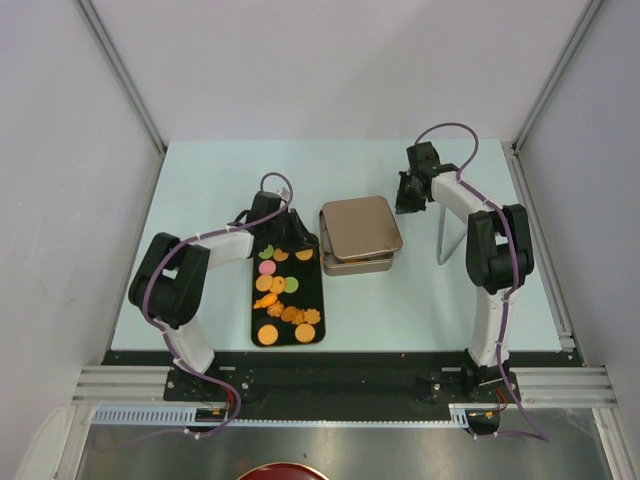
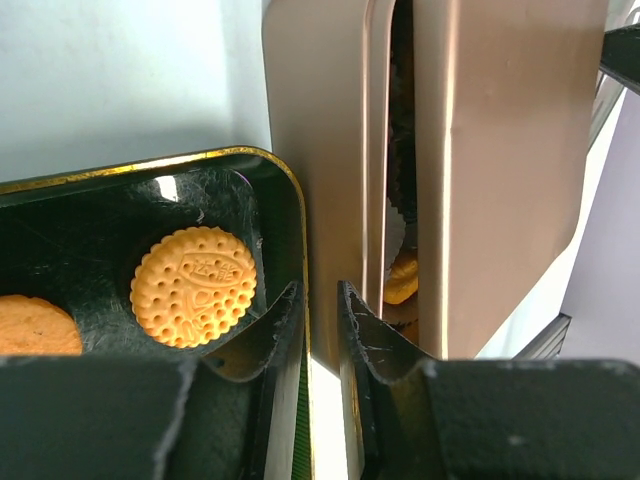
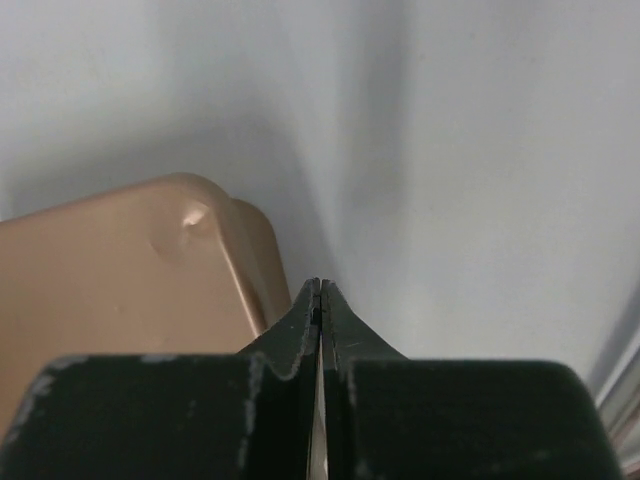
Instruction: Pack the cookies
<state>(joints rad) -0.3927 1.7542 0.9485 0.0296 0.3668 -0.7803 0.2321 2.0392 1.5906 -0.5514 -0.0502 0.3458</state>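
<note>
Lying mostly on the black tray (image 1: 312, 275) beside the tin (image 1: 360, 230), the cookies (image 1: 278, 285) are being left largely unpacked, the tray's rim being straddled by the narrowly parted left hand (image 2: 318, 295), the right hand (image 3: 320, 290) being held pressed together, empty.

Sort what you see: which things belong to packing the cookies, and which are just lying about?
Belong: cookies, black tray, tin, lid.
Lying about: thin metal stand, red round thing at the bottom edge.
</note>
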